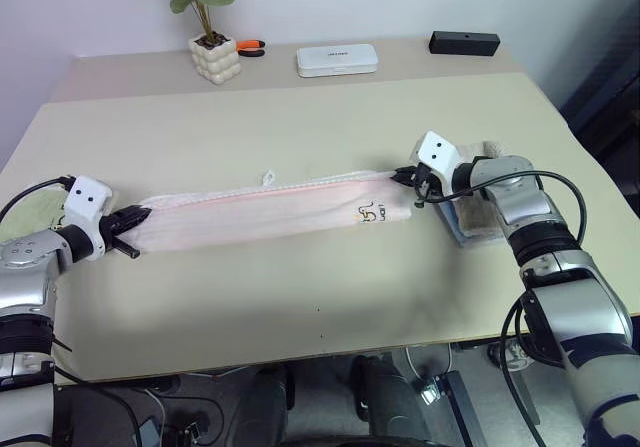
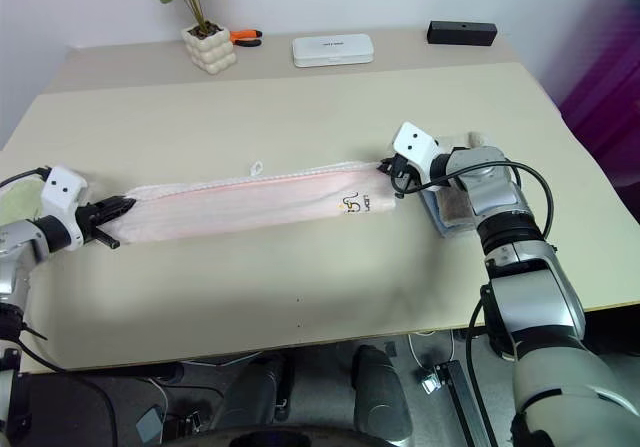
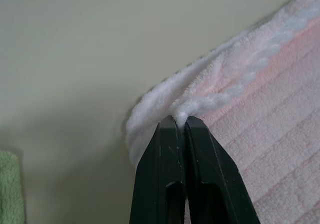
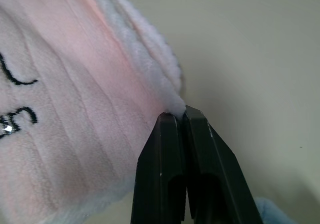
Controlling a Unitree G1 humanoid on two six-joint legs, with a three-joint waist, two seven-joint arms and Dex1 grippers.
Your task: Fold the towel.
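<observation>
The pale pink towel (image 1: 270,217) lies as a long folded strip across the middle of the table, its dark logo (image 1: 371,211) near the right end. My left gripper (image 1: 137,219) is shut on the towel's left corner (image 3: 181,115), the fingers (image 3: 165,169) pinching white terry edge. At the strip's right end my right gripper (image 1: 400,176) is shut on the corner (image 4: 175,106). The towel's hem and a small white loop (image 1: 268,178) run along its far edge.
A grey-blue cloth pile (image 1: 478,222) lies under my right forearm. A light green cloth (image 2: 14,207) sits at the table's left edge. At the back stand a potted plant (image 1: 213,52), orange-handled pliers (image 1: 250,47), a white case (image 1: 337,60) and a black box (image 1: 464,43).
</observation>
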